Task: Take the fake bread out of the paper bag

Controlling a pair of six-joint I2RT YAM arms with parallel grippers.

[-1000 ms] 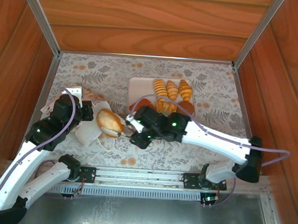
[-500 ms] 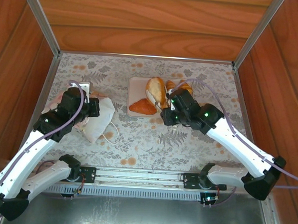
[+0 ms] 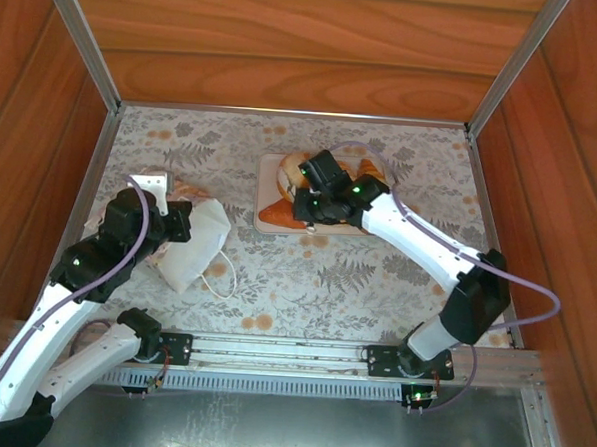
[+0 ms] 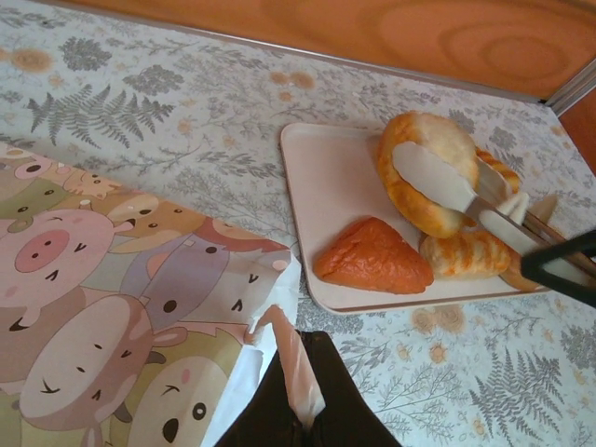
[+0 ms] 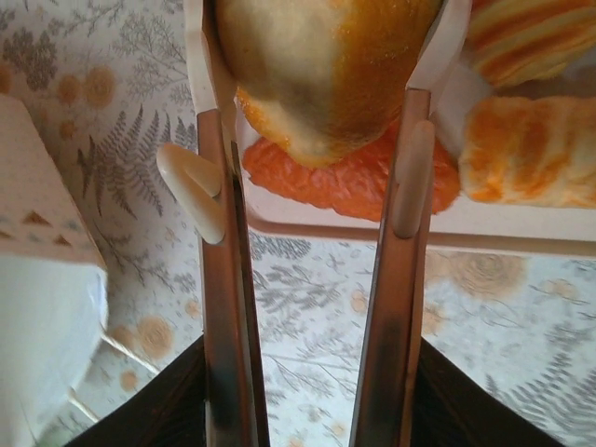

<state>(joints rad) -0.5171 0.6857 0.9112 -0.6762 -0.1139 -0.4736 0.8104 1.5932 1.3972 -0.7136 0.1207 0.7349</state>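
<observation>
Top view: paper bag point(image 3: 195, 246) lain near left edge of desk point(image 3: 305, 284), its rim pinched by closed left hand point(image 3: 181, 222).
Left wrist: pale roll point(image 4: 414, 200) held over tray point(image 4: 326, 177).
Right wrist: right hand point(image 5: 326, 56) clamped on roll.

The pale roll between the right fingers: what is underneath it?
The pink tray lies under the pale roll, with the reddish triangle partly hidden beneath it. The roll covers the spot beneath, so contact cannot be told.
</observation>
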